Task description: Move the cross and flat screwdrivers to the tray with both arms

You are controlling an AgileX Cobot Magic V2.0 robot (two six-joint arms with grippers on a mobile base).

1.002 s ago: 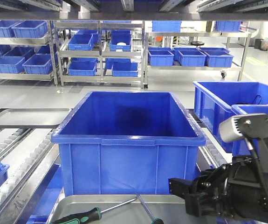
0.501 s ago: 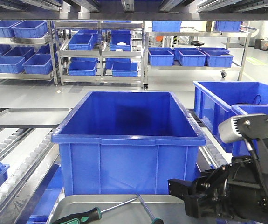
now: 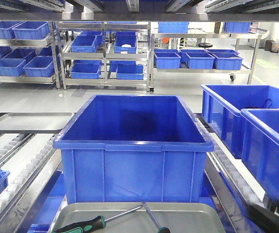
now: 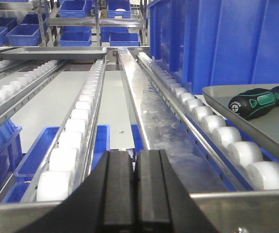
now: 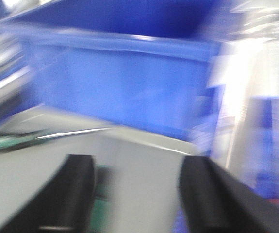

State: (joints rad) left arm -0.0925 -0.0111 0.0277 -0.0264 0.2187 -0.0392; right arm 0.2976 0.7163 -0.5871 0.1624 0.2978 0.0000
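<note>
From my front camera I see the metal tray (image 3: 188, 213) at six o'clock, pressed up close to the near wall of the big blue bin (image 3: 133, 145). Two screwdrivers lie in the tray. One has a green-and-black handle (image 3: 81, 225) at seven o'clock with its shaft running up toward the bin. The second screwdriver (image 3: 153, 218) crosses near that shaft's tip and slants down toward six o'clock, where a bit of green handle shows at the frame edge. I cannot tell which is the cross and which the flat one.

On the left wrist camera, the left claw (image 4: 134, 191) sits at six o'clock with its two black pads pressed together, nothing between them. It hangs over the roller conveyor (image 4: 81, 121), whose white rollers run away toward twelve o'clock. At three o'clock the tray rim shows, with the green-and-black handle lying on it, butt end facing me.

The right wrist picture is badly smeared. The right claw (image 5: 137, 194) shows two dark fingers (image 5: 73, 189) standing well apart, wide, holding nothing that I can make out. Beyond them lies the grey tray floor, with a blurred green handle and thin shaft at nine o'clock and the blue bin wall behind.

At five o'clock in the front view, a dark part of the right arm (image 3: 270, 218) shows at the corner.
</note>
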